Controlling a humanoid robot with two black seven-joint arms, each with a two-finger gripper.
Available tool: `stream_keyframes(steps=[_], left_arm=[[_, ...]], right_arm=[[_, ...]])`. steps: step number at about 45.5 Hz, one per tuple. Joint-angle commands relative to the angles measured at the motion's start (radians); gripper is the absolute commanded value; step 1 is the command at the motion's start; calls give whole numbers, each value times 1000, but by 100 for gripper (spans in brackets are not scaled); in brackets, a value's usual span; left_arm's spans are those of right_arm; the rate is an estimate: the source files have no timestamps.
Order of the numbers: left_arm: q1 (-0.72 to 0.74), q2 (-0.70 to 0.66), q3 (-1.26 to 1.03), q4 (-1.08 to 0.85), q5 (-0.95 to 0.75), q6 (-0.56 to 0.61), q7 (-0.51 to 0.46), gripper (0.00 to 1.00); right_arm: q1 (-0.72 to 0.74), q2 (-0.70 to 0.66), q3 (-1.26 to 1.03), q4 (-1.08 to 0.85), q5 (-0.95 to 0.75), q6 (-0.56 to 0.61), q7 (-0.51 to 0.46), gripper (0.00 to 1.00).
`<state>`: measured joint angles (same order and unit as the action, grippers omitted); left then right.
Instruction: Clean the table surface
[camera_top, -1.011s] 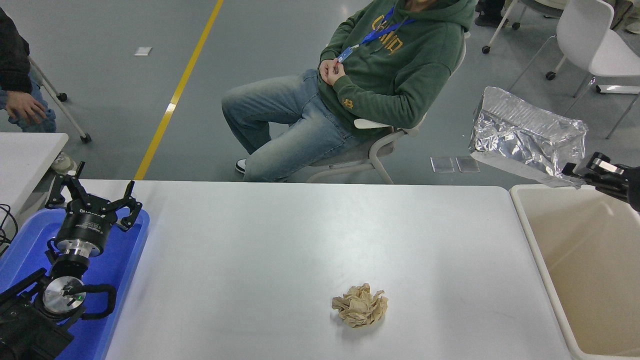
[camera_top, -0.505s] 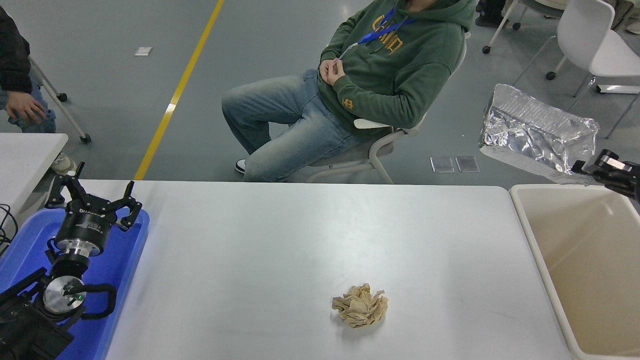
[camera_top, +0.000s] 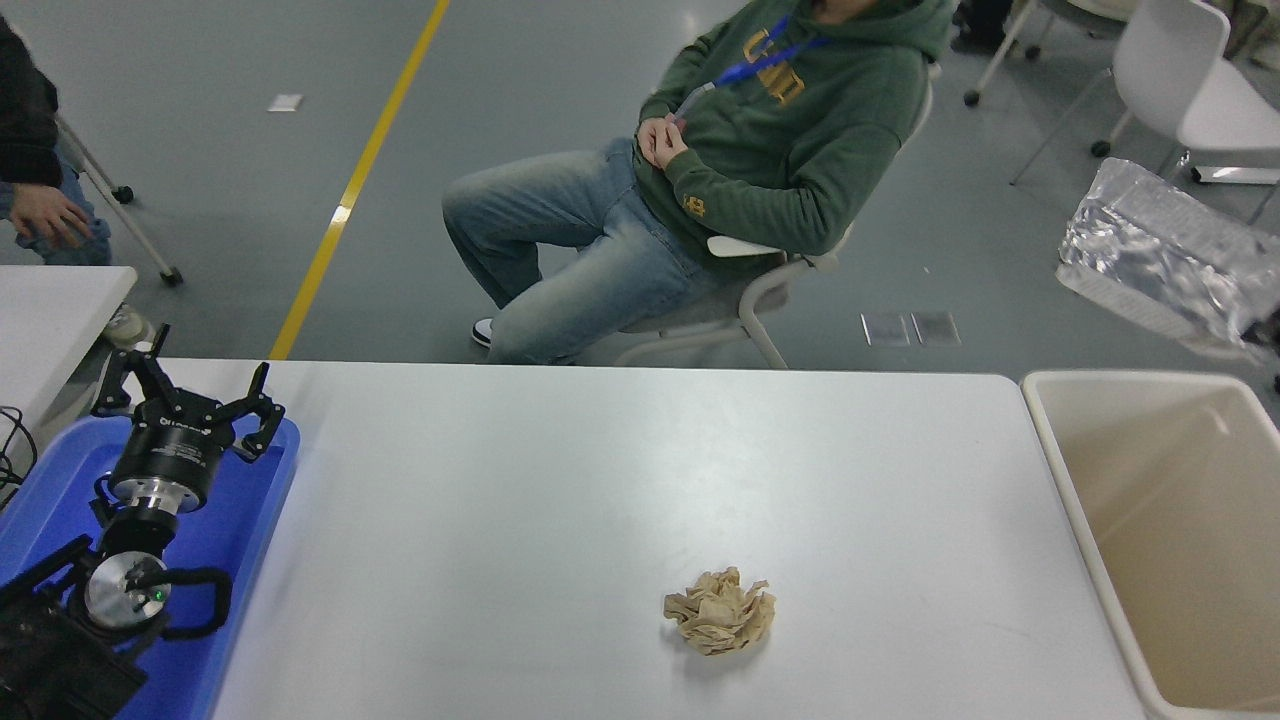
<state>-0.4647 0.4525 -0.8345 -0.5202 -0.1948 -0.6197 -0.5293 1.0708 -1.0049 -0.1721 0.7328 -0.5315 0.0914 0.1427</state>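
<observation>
A: Where is the foil bag (camera_top: 1160, 250)?
B: Past the beige bin (camera_top: 1170, 520), right claw unseen. Release over it. Crumpled paper (camera_top: 720, 624) remains on the white desk (camera_top: 560, 480); left claw (camera_top: 190, 405) parked, spread, empty.

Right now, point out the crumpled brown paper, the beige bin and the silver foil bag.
crumpled brown paper (camera_top: 719, 624), head view, middle of the wad.
beige bin (camera_top: 1052, 447), head view, left rim.
silver foil bag (camera_top: 1160, 250), head view, middle of the crinkled face.
</observation>
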Motion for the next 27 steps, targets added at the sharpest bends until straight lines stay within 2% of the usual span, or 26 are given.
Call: stream_keyframes(steps=[1,7,27], left_arm=[[0,0,0,0,0,0,0,100],[1,0,0,0,0,0,0,100],[1,0,0,0,0,0,0,100]], right_arm=[[-77,124,2,-289,73,-2,-2,0],[-106,157,0,-342,113,-35,-2,0],[-181,270,2,-346,145,-223,-17,0]])
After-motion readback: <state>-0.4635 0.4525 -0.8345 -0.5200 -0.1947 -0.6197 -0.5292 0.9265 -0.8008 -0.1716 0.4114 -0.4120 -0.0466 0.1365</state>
